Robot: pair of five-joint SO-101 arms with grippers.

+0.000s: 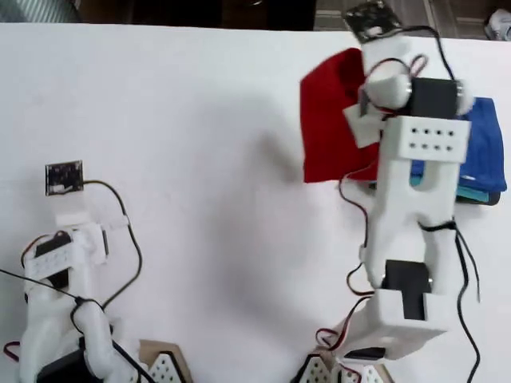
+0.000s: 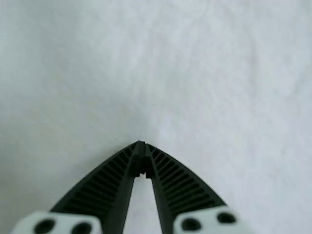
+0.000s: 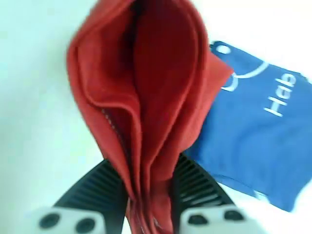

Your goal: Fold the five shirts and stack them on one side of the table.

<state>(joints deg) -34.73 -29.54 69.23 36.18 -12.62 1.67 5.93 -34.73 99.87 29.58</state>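
Ribbed black fingers (image 3: pixel 100 187) of the right gripper (image 3: pixel 148 195) lie closest to us, clamped on a bunched fold of the red shirt (image 3: pixel 141 83) with several layers of cloth pinched between them. The red shirt sits toward the far right of the table (image 1: pixel 176 120), and one edge reaches the corner of the folded blue shirt (image 3: pixel 258 131). That blue shirt rests at the table's right side on a teal layer (image 1: pixel 471 194), which we take to be the stack. We cannot tell whether the red bundle hangs free or partly rests on the table, since the arm covers much of it from above. We judge the step in hand to be placing the red shirt on that stack. To do it well, we should keep the grip firm on every layer so the fold does not fall open. We should carry the bundle fully over the blue shirt rather than pull it across, which could shift the pile. We should then lower it until the cloth settles square with the edges beneath, and only then let go. Well apart at the near left, the left gripper (image 2: pixel 140 148) points at bare table, its tips together and holding nothing.
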